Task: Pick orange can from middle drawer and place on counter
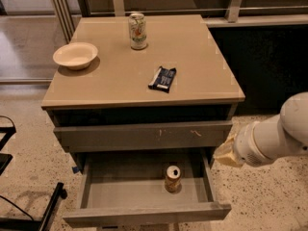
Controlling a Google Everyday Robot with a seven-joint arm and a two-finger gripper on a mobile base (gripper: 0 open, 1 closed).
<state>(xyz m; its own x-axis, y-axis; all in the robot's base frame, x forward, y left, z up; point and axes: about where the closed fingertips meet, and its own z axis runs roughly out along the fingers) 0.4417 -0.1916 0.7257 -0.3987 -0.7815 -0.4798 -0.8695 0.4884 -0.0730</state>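
Note:
The orange can [173,178] stands upright inside the open middle drawer [144,214], right of centre on its grey floor. The tan counter [120,81] is the top of the cabinet above. My gripper [226,153] hangs at the end of the white arm [274,136], to the right of the cabinet. It is level with the gap between the scratched drawer front and the open drawer. It is apart from the can, to its right and slightly above.
On the counter are a pale green-and-white can [137,31] at the back, a cream bowl [75,55] at the left and a dark snack packet [162,78] near the middle. A closed grey drawer front with orange scratches [144,136] sits above the open drawer. A black frame [48,211] stands on the floor at the lower left.

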